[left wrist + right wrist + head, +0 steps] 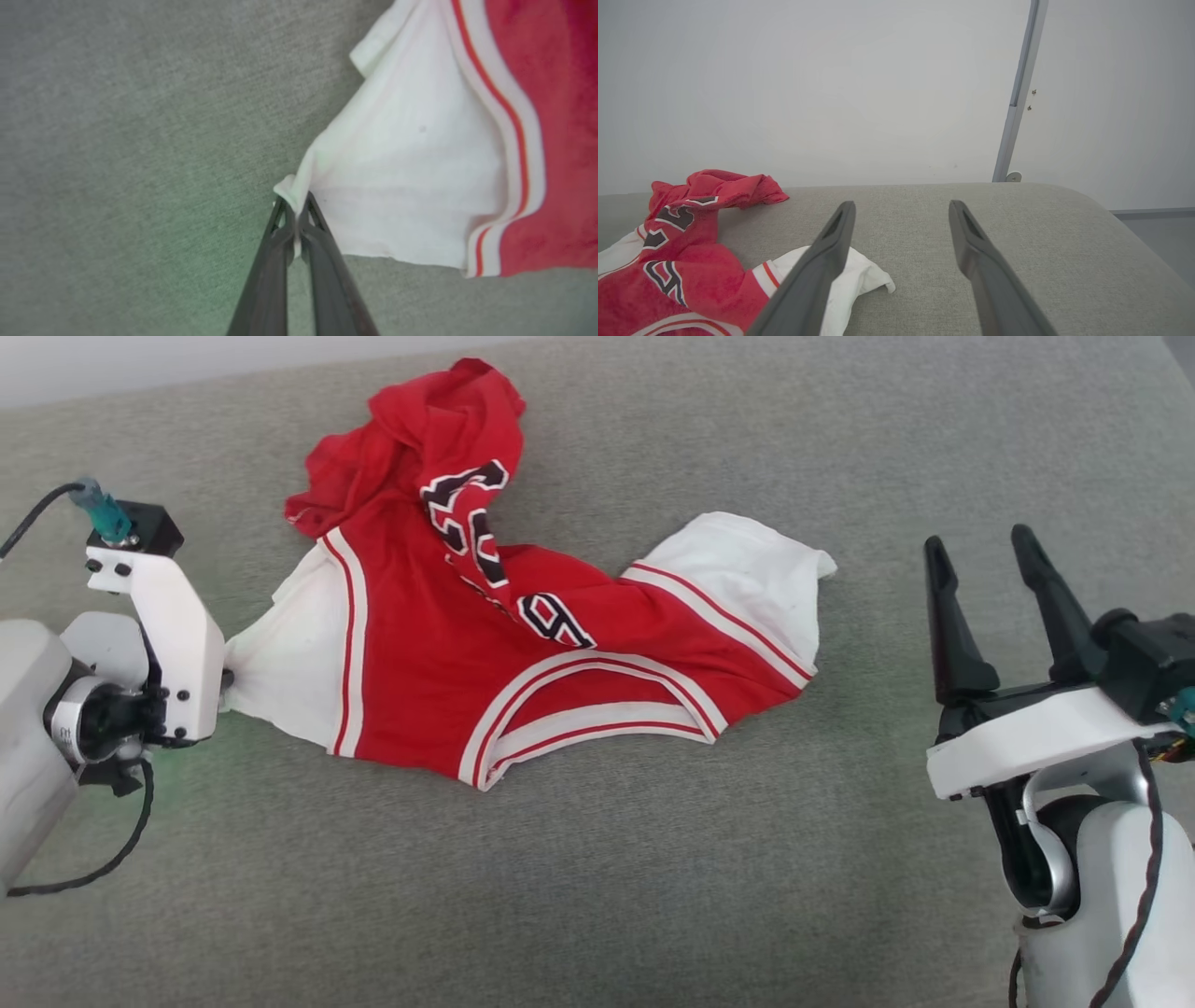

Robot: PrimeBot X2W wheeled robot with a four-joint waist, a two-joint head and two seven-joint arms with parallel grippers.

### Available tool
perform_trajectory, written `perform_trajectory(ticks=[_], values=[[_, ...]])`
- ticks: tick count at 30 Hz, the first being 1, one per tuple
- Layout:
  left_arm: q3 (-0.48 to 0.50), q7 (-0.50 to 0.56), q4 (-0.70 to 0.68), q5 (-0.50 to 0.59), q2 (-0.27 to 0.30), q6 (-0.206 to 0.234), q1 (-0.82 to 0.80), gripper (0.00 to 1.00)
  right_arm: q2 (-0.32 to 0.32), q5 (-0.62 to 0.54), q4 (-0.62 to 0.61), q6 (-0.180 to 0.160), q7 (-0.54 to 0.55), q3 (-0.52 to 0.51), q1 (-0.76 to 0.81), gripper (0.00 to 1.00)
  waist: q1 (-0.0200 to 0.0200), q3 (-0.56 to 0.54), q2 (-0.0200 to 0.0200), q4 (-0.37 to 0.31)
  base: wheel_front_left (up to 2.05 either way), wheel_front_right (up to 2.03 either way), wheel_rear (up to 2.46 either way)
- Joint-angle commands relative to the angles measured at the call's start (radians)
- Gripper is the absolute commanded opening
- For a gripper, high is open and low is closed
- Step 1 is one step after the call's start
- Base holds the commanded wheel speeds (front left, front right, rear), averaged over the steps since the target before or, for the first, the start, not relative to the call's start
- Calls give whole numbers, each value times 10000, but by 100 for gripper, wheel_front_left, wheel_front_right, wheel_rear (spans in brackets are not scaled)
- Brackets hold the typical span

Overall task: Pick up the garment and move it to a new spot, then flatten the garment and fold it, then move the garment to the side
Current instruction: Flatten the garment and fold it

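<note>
Grey fabric-covered worktop (597,896). Its far edge runs across the top left of the head view. In the right wrist view it ends in a rounded corner at right, backed by a pale wall (831,93) with a grey upright strip (1020,93). Bare cover runs across the lower half of the head view and right of the garment (420,681).

The garment is a red jersey T-shirt at upper centre of the head view. Striped collar trim (588,709) faces the bottom of the frame; the body is bunched toward the top and the black numerals (467,513) are creased. The right-hand white sleeve (747,579) lies loose.

The left gripper (294,210) is low at frame left, jaws clamped on the tip of the left-hand white sleeve (289,653), which is drawn to a point.

The right gripper (978,538) is at lower right, well apart from the cloth, fingers pointing up the frame, jaws apart.
</note>
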Motion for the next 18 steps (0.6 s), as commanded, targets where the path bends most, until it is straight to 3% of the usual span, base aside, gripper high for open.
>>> perform_trajectory(ticks=[1, 8, 14, 18], values=[[-59, 45, -58, -6, 140, 79, 313, 0, 7, -32, 12, -3, 160, 30, -37, 100, 0, -51, 0, 109, 0, 0, 0], [-26, -175, -698, -76, 216, 167, 493, 0, -86, -73, 458, -3, 1586, 288, -285, 100, 0, -126, 0, 485, 0, 0, 0], [-44, -340, -1020, 51, 24, 277, 507, 0, -808, 446, 1524, -3, 3287, 713, -1196, 100, 0, -10, 0, 896, 0, 0, 0], [-125, -386, -1060, 135, -195, 219, 435, 0, -1617, 922, 2696, -3, 4534, 1046, -2133, 100, 0, 85, 0, 1260, 0, 0, 0]])
